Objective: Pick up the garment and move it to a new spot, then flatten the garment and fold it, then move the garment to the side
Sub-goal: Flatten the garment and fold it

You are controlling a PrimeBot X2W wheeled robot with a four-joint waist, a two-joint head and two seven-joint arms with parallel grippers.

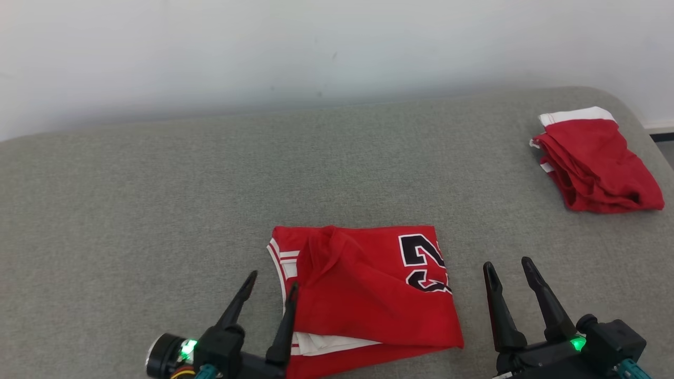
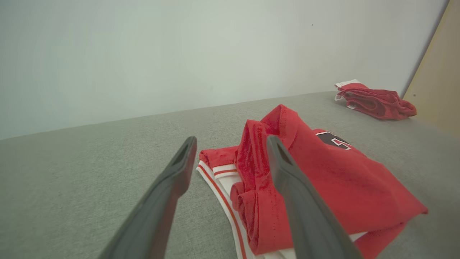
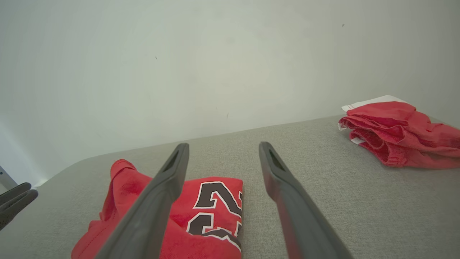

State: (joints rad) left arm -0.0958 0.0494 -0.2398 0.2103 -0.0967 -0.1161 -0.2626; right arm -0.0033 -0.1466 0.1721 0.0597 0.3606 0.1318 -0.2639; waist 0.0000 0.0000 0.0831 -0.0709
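Note:
A folded red jersey (image 1: 363,295) with white trim and a black number lies on the grey surface near the front middle. Its left edge is bunched into a raised ridge (image 2: 255,158). My left gripper (image 1: 274,281) is open at the jersey's left edge, one finger over the cloth and the other over the grey surface. My right gripper (image 1: 508,266) is open, just right of the jersey, holding nothing. In the right wrist view the number (image 3: 215,208) lies between my fingers (image 3: 169,180). In the left wrist view my gripper (image 2: 230,144) straddles the jersey's bunched edge.
A second red garment (image 1: 597,160) with a white band lies folded at the far right of the grey padded surface (image 1: 158,210), near its rounded corner. A pale wall (image 1: 316,52) runs behind. A tan panel (image 2: 438,79) stands at the right in the left wrist view.

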